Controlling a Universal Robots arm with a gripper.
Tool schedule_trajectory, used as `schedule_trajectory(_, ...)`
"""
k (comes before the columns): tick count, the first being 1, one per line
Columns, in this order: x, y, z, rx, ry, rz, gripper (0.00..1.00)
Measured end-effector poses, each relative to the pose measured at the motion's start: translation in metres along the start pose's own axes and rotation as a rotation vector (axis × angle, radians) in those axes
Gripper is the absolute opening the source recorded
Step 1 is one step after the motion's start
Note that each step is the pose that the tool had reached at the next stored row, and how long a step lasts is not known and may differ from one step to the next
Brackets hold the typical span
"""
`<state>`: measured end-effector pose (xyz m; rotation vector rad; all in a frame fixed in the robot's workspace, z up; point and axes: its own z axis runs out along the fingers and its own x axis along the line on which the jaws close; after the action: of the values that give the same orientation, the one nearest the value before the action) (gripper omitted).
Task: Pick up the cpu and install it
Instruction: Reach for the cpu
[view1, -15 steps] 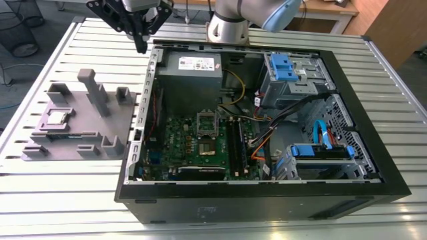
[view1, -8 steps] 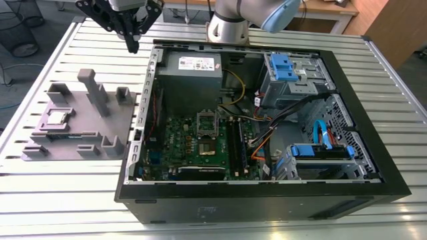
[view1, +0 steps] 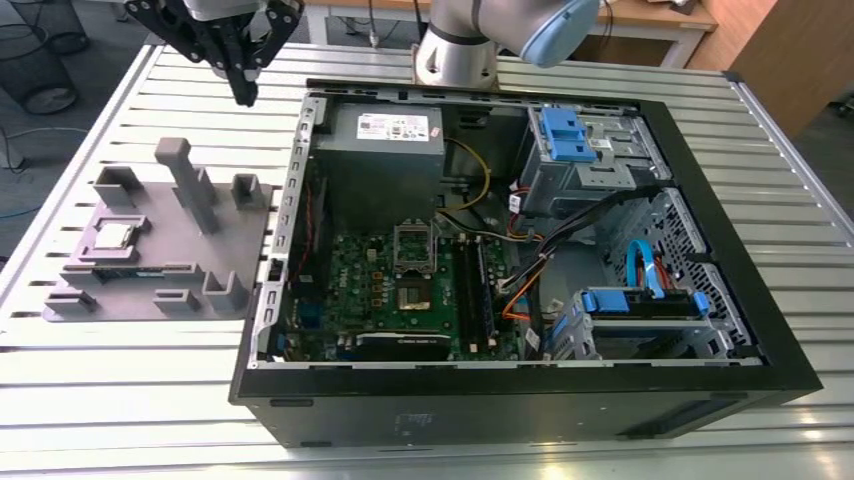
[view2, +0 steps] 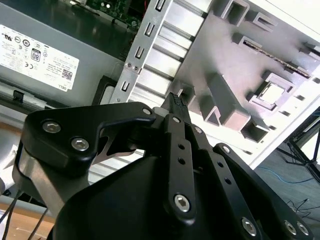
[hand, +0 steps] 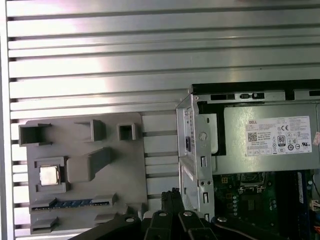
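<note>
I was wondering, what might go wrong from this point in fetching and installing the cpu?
1. The cpu sits recessed in the grey fixture among tall posts; the gripper may hit one on descent.
2. The case wall stands between fixture and socket; a low carry might clip it.
3. Cables run close beside the socket and could snag.

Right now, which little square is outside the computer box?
The cpu: the small silver square resting in the grey holder on the exterior view's left. The other square, the motherboard socket, sits inside the computer case.
</note>
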<state>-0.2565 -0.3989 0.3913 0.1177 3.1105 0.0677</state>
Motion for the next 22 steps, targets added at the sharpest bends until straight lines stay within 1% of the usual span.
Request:
schedule_trajectory(9,0.0227,-0.0017,0.0004,0.0,-0.0001,0.0,0.11)
schedule_trajectory(14,0.0348,-0.0027,0.0018,0.0,-0.0001,0.0,0.11)
schedule_trajectory(19,0.0414,-0.0033,0.0048,0.0,-0.0001,0.0,0.11)
schedule_trajectory(22,0.0442,-0.0036,0.0062,-0.0001,-0.0003,0.0,0.11)
